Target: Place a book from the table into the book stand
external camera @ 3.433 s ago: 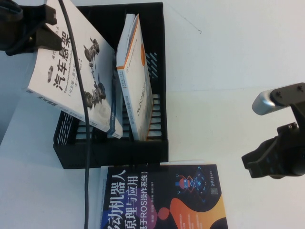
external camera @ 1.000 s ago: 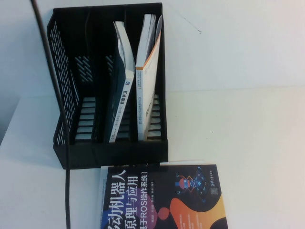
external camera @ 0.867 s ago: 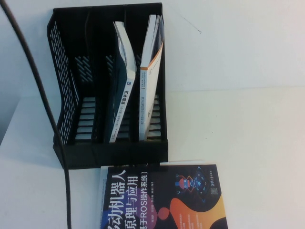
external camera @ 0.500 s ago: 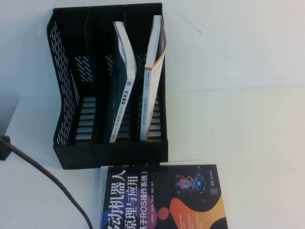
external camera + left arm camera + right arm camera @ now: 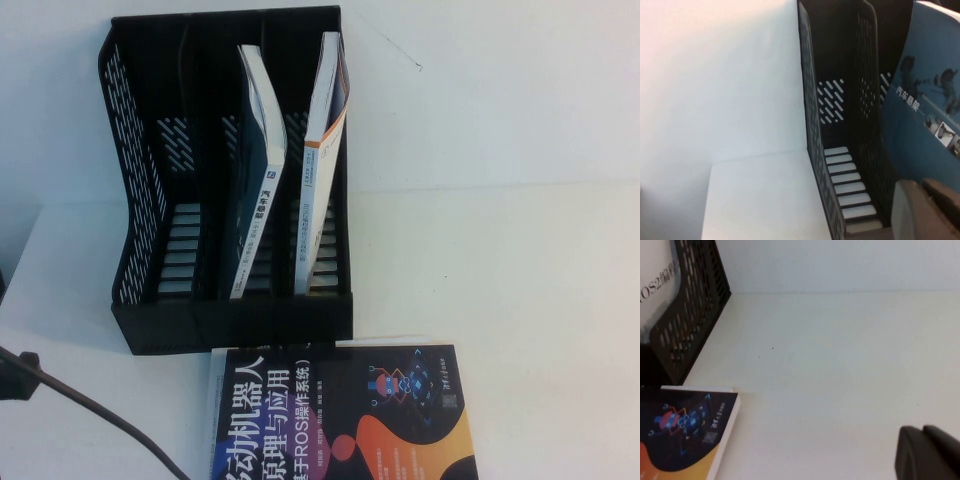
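Book (image 5: 258,180) with the dark teal cover now stands in the middle slot of the black book stand (image 5: 135,200), upright but leaning a little toward the white book with orange edging (image 5: 322,150) in the neighbouring slot on the stand's right. A few seconds ago it hung tilted over the stand's left slots in the left gripper; since then it has gone in and the arm has pulled away, and only a black cable (image 5: 90,410) crosses the table (image 5: 500,300) near the stand's front left corner.

In the left wrist view the teal back cover (image 5: 925,130) sits inside the stand, beside the empty left slot. The left gripper (image 5: 925,210) is off the book, outside the stand near its front on the empty-slot side, fingers closed on nothing. The right gripper (image 5: 927,452) is well away from the stand, low over bare table, and its fingers appear pressed together, holding nothing.

By the look of it the placing is done. A black book with orange shapes (image 5: 340,415) lies flat just in front of the stand, untouched.
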